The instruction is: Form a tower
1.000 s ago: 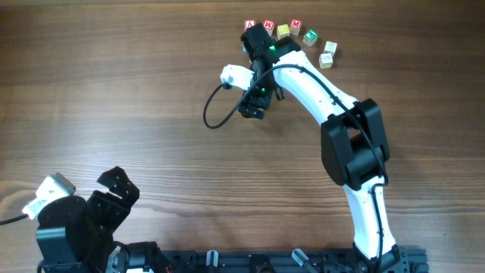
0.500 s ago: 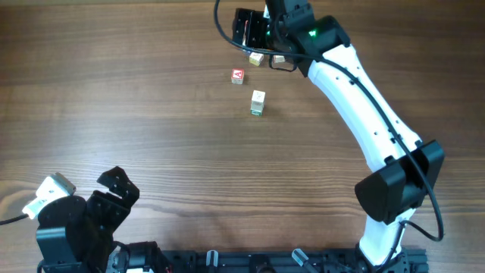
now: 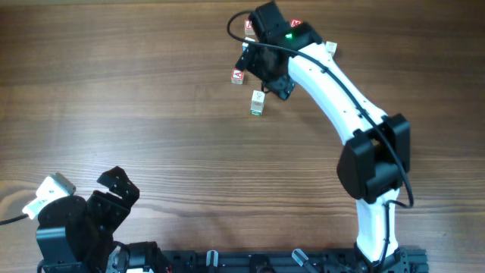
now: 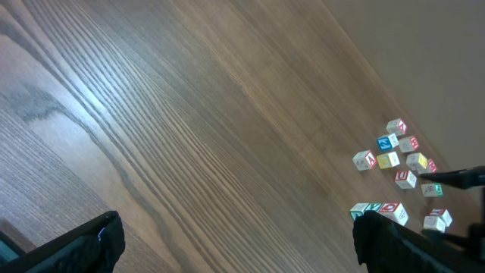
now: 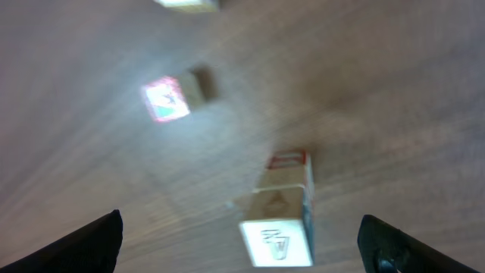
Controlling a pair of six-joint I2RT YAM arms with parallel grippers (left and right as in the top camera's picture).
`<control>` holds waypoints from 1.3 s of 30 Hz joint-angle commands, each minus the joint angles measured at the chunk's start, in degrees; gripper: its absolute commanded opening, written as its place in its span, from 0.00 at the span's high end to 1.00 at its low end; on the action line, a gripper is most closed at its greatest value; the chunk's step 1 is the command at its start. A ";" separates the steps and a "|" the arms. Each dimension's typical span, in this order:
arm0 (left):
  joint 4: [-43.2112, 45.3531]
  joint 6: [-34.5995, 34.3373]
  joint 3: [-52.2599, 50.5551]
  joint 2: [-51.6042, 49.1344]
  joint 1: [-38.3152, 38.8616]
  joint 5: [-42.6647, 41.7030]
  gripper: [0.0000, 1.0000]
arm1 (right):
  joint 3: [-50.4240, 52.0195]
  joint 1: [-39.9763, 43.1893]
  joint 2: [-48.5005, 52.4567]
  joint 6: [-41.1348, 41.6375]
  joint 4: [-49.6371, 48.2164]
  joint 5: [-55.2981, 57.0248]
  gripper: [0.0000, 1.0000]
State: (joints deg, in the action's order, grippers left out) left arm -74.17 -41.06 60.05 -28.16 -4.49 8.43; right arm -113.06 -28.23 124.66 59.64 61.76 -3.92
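The big brown wooden table point(image 3: 114, 98) has thin dark lines running across it. Soft light shines on the wood. Past the table's far edge lies a plain tan area point(image 4: 424, 45), wall or floor.

Worktop point(image 3: 114, 91): carries every cube.
Tower point(image 3: 258, 102): cubes one on another, standing on the worktop. It is in line with the gap of the right jaws, nearer the right-hand one and touching neither.
Loose cube point(image 3: 237, 76): on the worktop, beyond the tower from the right jaws and to its left, apart from it.
Other cubes point(image 3: 297, 23): lying singly, farther on toward the worktop's far edge.
Left jaws: at the near left corner, well apart from every cube; the cubes lie far ahead, to their right.
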 commanded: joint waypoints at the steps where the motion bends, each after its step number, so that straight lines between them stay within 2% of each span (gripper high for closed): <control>1: 0.15 -0.13 -0.04 0.24 0.26 -0.48 0.00 | 0.20 -1.57 2.03 5.86 0.85 -1.46 0.00; 9: 0.15 -0.13 -0.04 0.24 0.26 -0.48 0.00 | 0.20 -3.10 6.05 7.19 3.02 -2.19 0.00; 16: 0.15 -0.13 -0.04 0.24 0.26 -0.48 0.00 | 0.20 -1.70 6.45 -1.55 2.54 -2.95 0.00; 20: 0.15 -0.13 -0.04 0.24 0.26 -0.48 0.00 | 0.20 0.35 8.87 -7.96 1.55 -9.92 0.01; 39: 0.15 -0.13 -0.04 0.24 0.26 -0.48 0.00 | -5.57 0.87 9.66 -13.99 5.64 -3.28 0.01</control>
State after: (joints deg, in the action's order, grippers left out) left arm -74.17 -41.06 60.05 -28.16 -4.49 8.43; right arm -116.09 -27.59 133.53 47.79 67.22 -9.39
